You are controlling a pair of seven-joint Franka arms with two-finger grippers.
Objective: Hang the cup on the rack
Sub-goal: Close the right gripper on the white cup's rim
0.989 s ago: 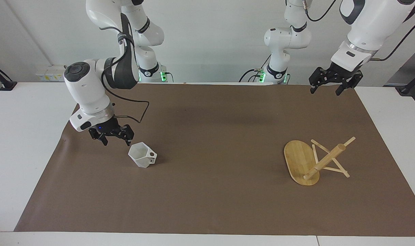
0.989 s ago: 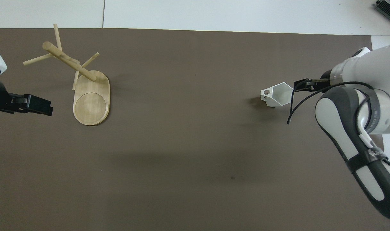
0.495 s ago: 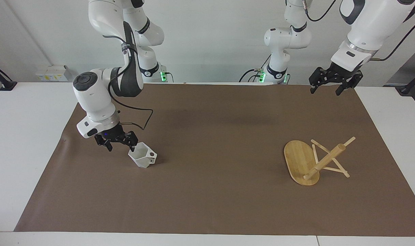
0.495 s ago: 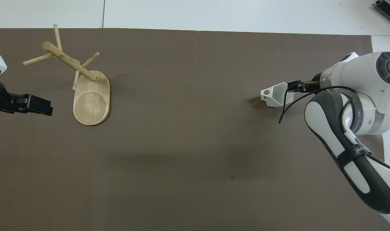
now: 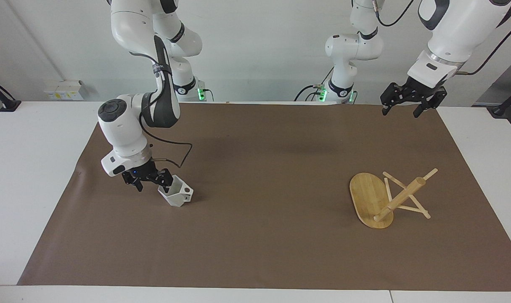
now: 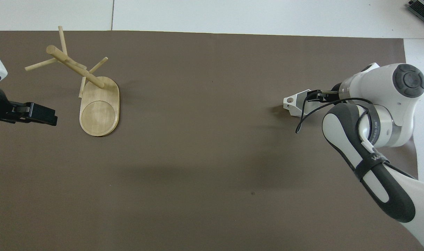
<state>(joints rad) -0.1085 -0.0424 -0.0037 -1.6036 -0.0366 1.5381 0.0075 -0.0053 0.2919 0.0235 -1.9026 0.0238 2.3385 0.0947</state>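
Note:
The white faceted cup [image 5: 178,194] stands on the brown mat toward the right arm's end, with its handle turned away from the gripper. It also shows in the overhead view [image 6: 295,104], partly covered. My right gripper [image 5: 152,183] is open and low at the cup's rim; one finger is at the rim, and I cannot tell whether it touches. In the overhead view this gripper [image 6: 315,97] overlaps the cup. The bamboo rack [image 5: 400,198] stands toward the left arm's end, its post upright and its pegs off the mat [image 6: 99,111]. My left gripper [image 5: 409,107] waits, open and raised over the mat's corner.
The brown mat [image 5: 259,235] covers most of the white table [image 5: 28,176]. A black cable loops from the right wrist [image 5: 179,153] just above the cup.
My right gripper has come down and moved toward the cup, from beside it to its rim. The cup, the rack and the left arm have not moved.

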